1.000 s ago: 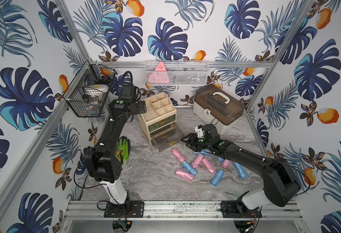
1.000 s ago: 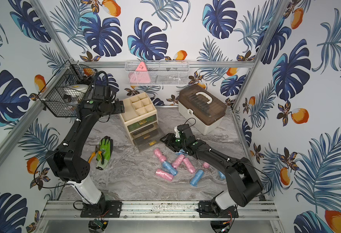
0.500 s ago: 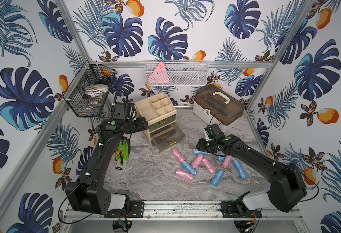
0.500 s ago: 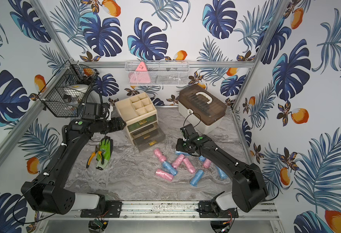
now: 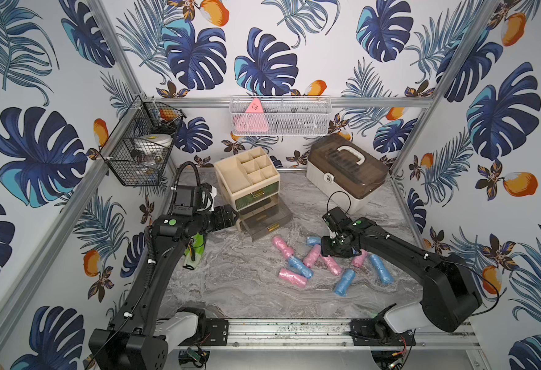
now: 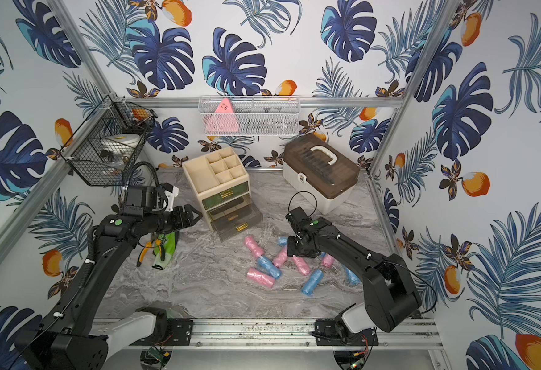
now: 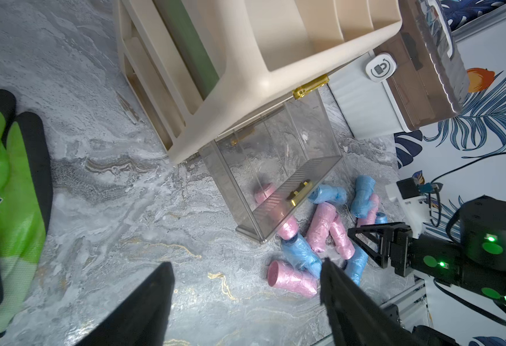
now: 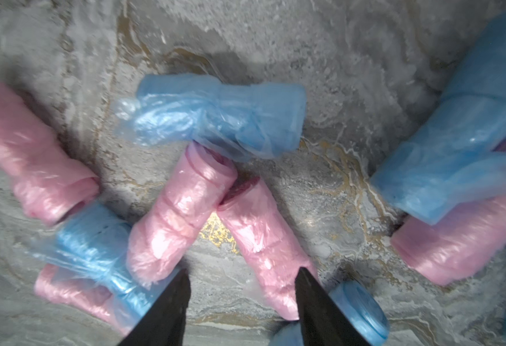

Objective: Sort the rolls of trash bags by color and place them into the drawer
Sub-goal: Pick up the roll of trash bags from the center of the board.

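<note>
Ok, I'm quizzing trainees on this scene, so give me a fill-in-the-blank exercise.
The rolls on the table are pink and ____.
The drawer pulled out farthest is the ____ one.
The right gripper, above the rolls, is empty and ____.
The glove is black and ____.
Missing: blue; bottom; open; green.

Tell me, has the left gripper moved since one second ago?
Yes. The left gripper has moved toward the front edge of the table and come down a little.

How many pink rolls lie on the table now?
5 pink rolls: one by the open drawer, two in a V, one frontmost, one partly under the right arm. Others may be hidden.
</note>
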Tool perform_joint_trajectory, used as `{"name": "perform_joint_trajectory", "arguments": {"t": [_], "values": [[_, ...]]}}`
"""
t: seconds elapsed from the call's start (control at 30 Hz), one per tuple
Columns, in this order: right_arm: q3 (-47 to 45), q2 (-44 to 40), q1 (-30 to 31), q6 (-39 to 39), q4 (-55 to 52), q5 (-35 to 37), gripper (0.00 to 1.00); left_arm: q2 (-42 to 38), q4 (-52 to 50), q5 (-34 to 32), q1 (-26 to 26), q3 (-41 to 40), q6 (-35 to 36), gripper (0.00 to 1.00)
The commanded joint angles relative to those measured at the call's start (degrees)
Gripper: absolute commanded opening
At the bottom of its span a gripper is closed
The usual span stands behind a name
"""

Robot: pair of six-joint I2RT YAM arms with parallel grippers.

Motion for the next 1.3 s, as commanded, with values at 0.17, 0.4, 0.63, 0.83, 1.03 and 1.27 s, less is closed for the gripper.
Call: {"name": "perform_joint_trajectory", "arguments": {"t": [0.17,0.4,0.63,0.83,1.03,1.27], "values": [[-2.3,3.8,0.0,-0.3,-0.5,0.7,0.59,-0.4,2.2,2.0,0.0,-0.8,-1.0,0.81],[-2.9,7.3,0.0,-1.0,2.3,0.3,0.52,-0.9,2.3,1.8,0.0,-1.6,-0.8,0.81],[-3.1,7.1,-0.1,-2.1,3.1,0.1,0.32,-1.1,2.2,1.9,0.0,-2.1,-0.8,0.81],[-1.5,2.4,-0.1,-2.6,1.1,-0.6,0.12,-1.0,2.3,1.8,0.1,-2.0,-0.9,0.82],[4.2,-2.1,-0.1,-2.7,-1.8,-3.4,0.1,-0.9,3.3,2.4,0.1,-2.4,-1.5,0.82],[12.8,-1.6,-0.1,-0.1,4.0,-16.9,0.11,-0.9,3.0,1.8,0.2,-2.3,-1.1,0.82]]}}
